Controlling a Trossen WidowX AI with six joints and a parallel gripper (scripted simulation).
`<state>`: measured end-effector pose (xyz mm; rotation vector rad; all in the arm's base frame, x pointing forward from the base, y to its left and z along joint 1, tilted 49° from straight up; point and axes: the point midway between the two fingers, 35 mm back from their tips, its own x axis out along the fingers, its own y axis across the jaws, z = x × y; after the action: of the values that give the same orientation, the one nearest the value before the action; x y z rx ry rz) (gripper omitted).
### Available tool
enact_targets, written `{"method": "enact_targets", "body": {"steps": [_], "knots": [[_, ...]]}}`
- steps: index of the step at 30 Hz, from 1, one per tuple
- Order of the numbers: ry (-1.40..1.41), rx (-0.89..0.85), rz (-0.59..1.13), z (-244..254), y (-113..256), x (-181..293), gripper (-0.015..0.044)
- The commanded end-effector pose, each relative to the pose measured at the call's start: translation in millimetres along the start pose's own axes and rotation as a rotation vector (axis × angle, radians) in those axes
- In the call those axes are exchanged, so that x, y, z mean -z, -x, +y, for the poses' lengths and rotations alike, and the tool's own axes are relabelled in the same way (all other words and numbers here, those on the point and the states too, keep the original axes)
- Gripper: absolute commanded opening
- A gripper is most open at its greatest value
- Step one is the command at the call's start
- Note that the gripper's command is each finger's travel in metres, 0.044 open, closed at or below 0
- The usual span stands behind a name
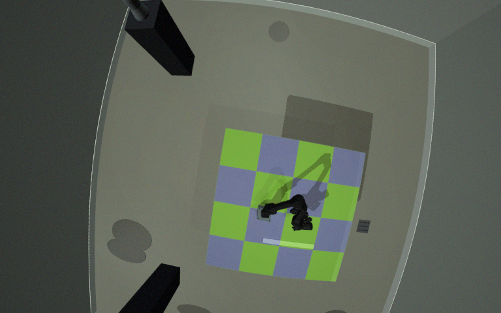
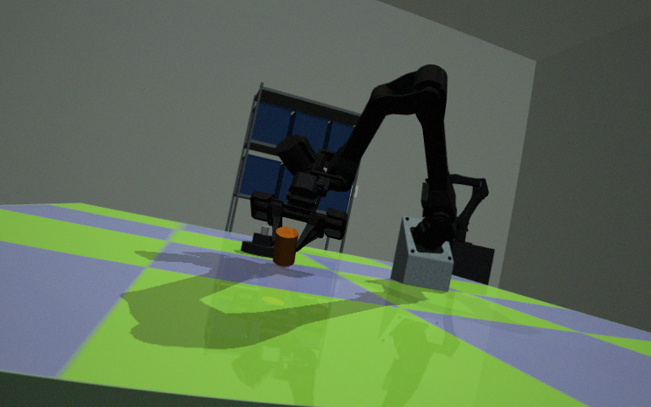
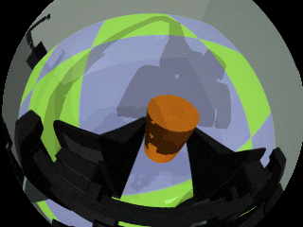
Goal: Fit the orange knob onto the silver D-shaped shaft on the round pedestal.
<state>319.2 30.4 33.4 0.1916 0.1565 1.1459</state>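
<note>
The orange knob is a plain cylinder, standing nearly upright in the exterior view. My gripper is shut on it, one finger on each side. A plain end faces up in the wrist view; the underside and its hole are hidden. The black round pedestal is just left of and behind the knob in the exterior view, with the silver shaft showing above it. The shaft's flat side cannot be made out. In the top view the arm hides knob and pedestal. Whether the knob touches the table is unclear.
The arm's grey base block stands on the green and blue checkered top. A dark box and a thin jointed dark object are behind the base. A shelf with blue bins stands beyond.
</note>
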Motion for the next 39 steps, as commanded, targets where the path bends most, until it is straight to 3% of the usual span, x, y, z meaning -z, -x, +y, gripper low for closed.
{"method": "enact_targets", "body": {"steps": [1, 31, 34, 39], "knots": [[-0.023, 0.005, -0.005, 2, 0, 7, 0.0179], [-0.019, -0.003, -0.025, 15, 7, 8, 0.0179], [-0.018, -0.003, -0.024, 14, 6, 6, 0.0258], [-0.018, -0.003, -0.024, 14, 6, 6, 0.026]]}}
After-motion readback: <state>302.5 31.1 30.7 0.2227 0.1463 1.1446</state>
